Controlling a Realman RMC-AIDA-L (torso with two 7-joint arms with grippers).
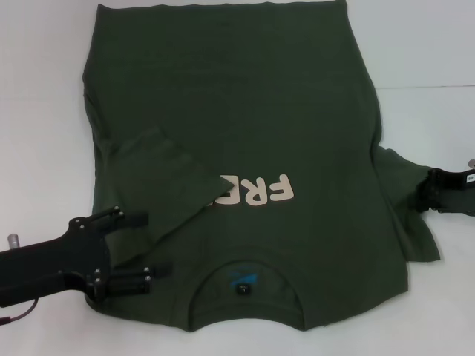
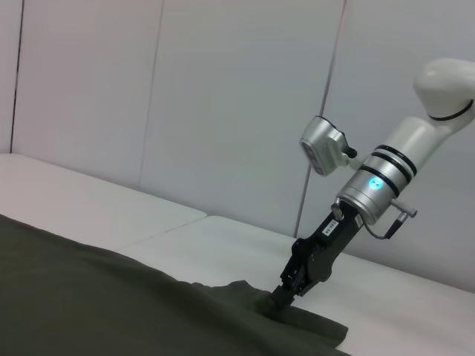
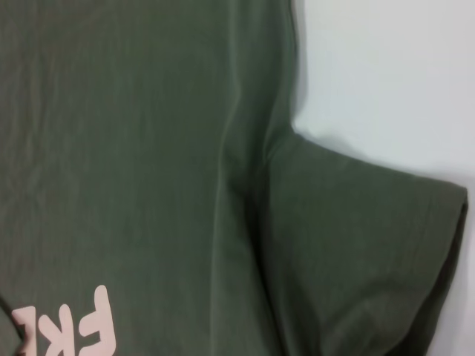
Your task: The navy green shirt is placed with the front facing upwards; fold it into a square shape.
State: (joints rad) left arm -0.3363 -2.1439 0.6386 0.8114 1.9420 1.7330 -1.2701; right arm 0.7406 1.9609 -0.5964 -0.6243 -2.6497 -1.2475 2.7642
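Left end effector (image 1: 141, 248), seen from the head camera, hovers with fingers spread wide and empty over the near left edge of the navy green shirt (image 1: 237, 111), which lies print-up on the white table (image 1: 44, 111) with its left sleeve folded inward. From the left wrist camera, the right end effector (image 2: 286, 297) pinches the far sleeve. From the right wrist camera, that sleeve (image 3: 349, 252) and part of the printed shirt body show against the table.

Bright, even overhead light – my table (image 1: 44, 111) washes out near white, shadows only faint at the shirt (image 1: 237, 111) edges. Shirt reads dark, folds low-contrast. My right wrist view is soft – close-up fabric slightly blurred.
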